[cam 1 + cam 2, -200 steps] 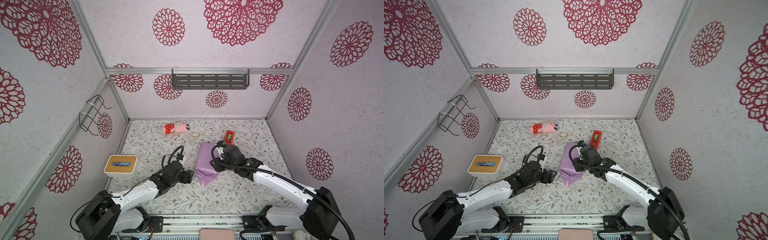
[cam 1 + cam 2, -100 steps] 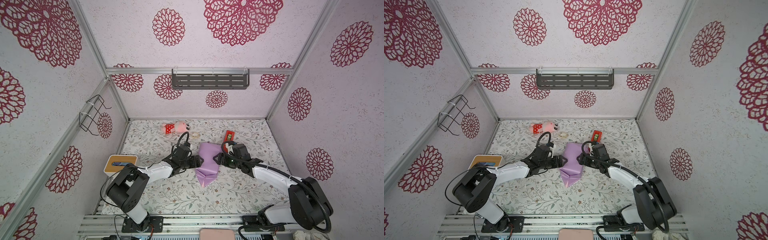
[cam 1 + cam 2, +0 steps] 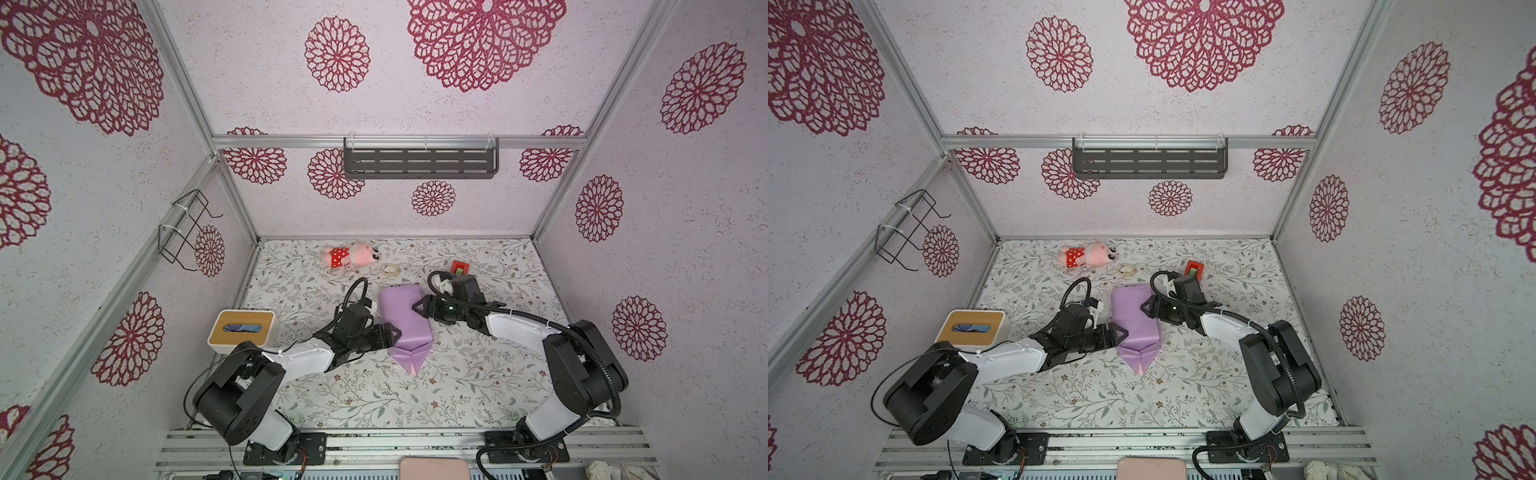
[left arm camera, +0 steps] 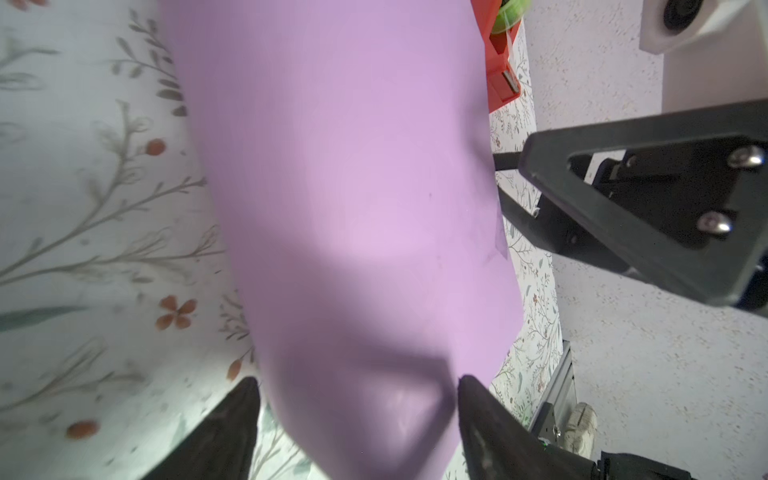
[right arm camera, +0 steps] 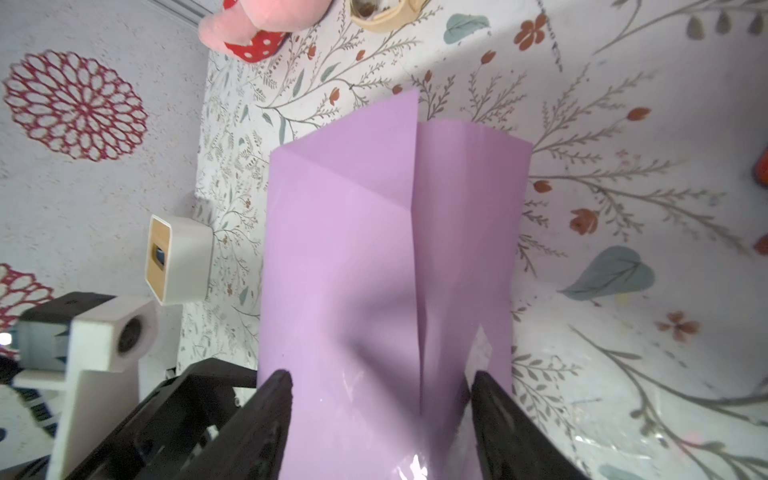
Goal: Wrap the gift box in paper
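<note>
1. The paper (image 3: 405,322) lies about in the middle of the table (image 3: 457,386), lilac face outward. It is wrapped into a long parcel that runs from the far side toward the near side. In both top views its near end is folded to a point.
2. The gift box does not show in any view; the paper covers it on every side that is visible.
3. The left gripper (image 3: 395,332) is at the left side of the parcel, close to the folded near end, and its tip meets the edge of the paper there.
4. In the left wrist view the jaws of the left gripper (image 4: 357,390) stand wide apart, with the paper (image 4: 353,208) filling the space between them. One of the fingertips (image 4: 471,399) touches the paper and the other is just beside it.
5. The right gripper (image 3: 417,308) is at the right side of the parcel, nearer to the far end, so the two grippers face each other slantwise across it.
6. In the right wrist view the jaws of the right gripper (image 5: 382,382) are also spread wide, with the paper (image 5: 374,249) between them. A seam runs along the parcel, and the edges at the far end are loose and unfolded.
7. A red tape dispenser (image 3: 460,268) lies just behind the right gripper. A plush toy (image 3: 353,255) is near the back wall, and a tissue box (image 3: 241,328) stands well apart on the left.
</note>
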`<state>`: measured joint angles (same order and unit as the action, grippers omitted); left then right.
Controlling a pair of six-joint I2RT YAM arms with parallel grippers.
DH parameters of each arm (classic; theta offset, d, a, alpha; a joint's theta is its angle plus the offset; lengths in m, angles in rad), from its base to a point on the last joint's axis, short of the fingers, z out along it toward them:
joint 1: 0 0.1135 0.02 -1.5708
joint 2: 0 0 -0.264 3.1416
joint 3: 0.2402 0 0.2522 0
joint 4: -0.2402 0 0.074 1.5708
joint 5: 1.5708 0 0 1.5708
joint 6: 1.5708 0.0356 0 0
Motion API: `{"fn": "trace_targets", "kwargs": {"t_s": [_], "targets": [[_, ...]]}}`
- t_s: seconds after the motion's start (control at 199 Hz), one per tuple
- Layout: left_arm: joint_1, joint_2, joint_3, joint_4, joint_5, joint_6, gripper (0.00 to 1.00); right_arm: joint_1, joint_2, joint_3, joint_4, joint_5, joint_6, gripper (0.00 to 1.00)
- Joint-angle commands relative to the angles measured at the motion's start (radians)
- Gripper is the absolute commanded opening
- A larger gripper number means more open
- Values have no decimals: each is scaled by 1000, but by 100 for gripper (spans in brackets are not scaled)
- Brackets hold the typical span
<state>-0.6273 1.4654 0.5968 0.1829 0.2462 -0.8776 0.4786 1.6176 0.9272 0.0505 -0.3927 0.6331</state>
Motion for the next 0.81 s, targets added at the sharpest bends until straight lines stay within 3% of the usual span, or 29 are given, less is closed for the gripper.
{"fn": "trace_targets", "kwargs": {"t_s": [0.0,0.126,0.216,0.347,0.423,0.543,0.679,0.8], "targets": [[5,-156,-28,-93,-165,66,82,3,-93,53,-186,147,-154,73],[-83,-368,-82,-195,-297,261,83,5,-220,25,-374,295,-238,75],[-166,-449,-101,-210,-299,417,85,27,-304,-27,-483,291,-230,73],[-246,-453,-113,-196,-287,643,73,105,-418,-127,-574,267,-149,69],[-312,-438,-144,-138,-278,835,72,147,-460,-213,-494,176,-42,64],[-383,-381,-161,-109,-260,1125,79,242,-438,-328,-281,74,144,57],[-385,-261,-105,-191,-266,1270,78,292,-401,-429,-41,74,329,43],[-384,-180,-81,-181,-274,1337,77,316,-366,-462,76,117,411,37]]}}
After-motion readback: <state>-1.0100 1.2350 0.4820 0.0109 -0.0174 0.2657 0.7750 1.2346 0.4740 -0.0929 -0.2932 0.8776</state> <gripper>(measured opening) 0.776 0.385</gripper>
